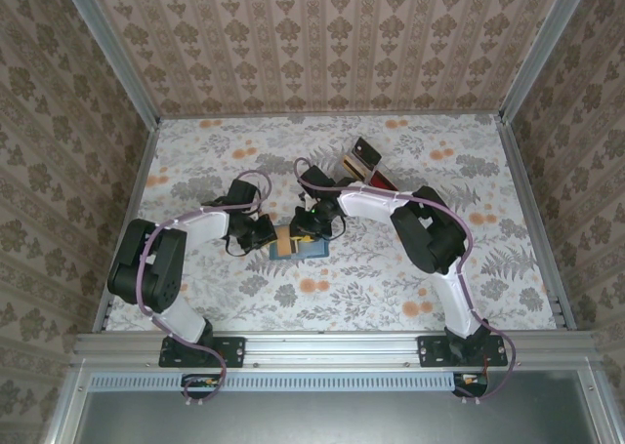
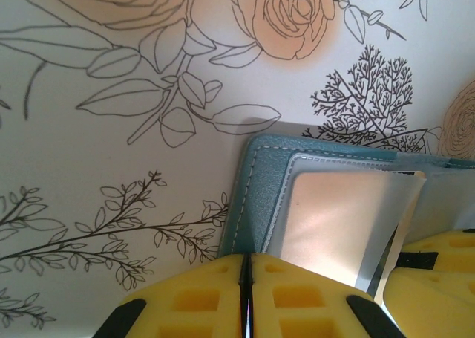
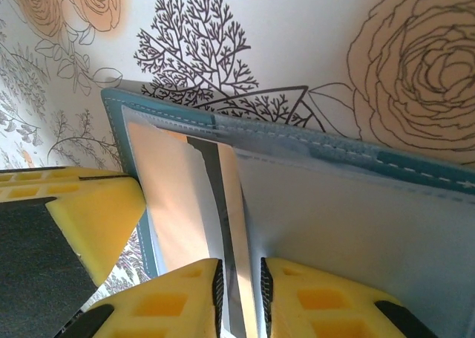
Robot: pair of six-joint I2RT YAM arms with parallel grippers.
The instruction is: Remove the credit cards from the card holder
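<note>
Bare floral-printed tabletop (image 1: pixel 186 171) lies open on the left, its walled edges well apart from the work. The left gripper (image 2: pixel 247 271), yellow pads pressed together, sits at the left edge of the small flat teal-blue folding card holder (image 2: pixel 261 182), which lies open mid-table, paler inside. A pale glossy card (image 2: pixel 338 223) stands out of its pocket, the right gripper (image 3: pixel 239 278) closing on it. A clear compartment tray (image 1: pixel 363 161) sits behind, apart.

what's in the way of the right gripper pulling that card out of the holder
Nothing visible. The right gripper is closing on the card at its edge. The left gripper clamps the card holder at a side edge, beside the card's way out rather than across it.
</note>
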